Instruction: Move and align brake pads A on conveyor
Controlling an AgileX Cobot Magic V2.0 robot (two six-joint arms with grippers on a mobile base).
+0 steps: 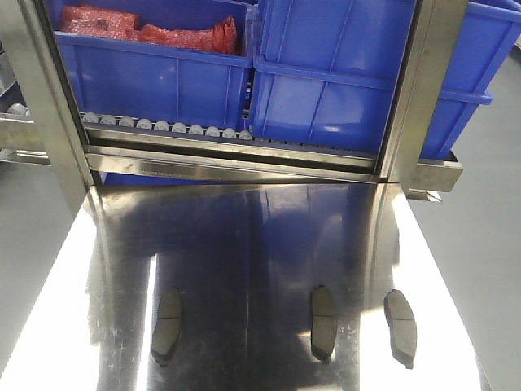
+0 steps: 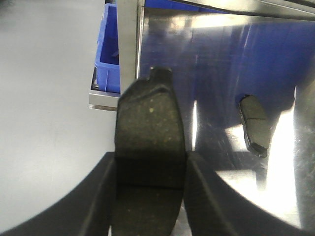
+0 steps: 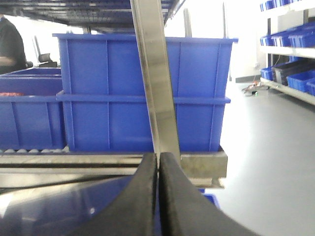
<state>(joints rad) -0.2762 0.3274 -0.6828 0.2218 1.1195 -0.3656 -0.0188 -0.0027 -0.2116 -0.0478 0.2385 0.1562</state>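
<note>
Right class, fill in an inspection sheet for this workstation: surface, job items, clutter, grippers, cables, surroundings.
surface: shiny steel table; roller conveyor behind it
job's things: three brake pads lying apart on the table, left, middle, right; fourth pad held
clutter: nothing seen
grippers: left gripper shut on the fourth pad; right gripper shut, empty
cables: nothing clearly seen
surroundings: blue bins on roller rack, red packets in one; grey floor

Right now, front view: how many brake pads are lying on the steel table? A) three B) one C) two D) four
A: three brake pads lie apart on the steel table, one left, one middle and one right. The fourth pad is clamped in the left gripper.
</note>
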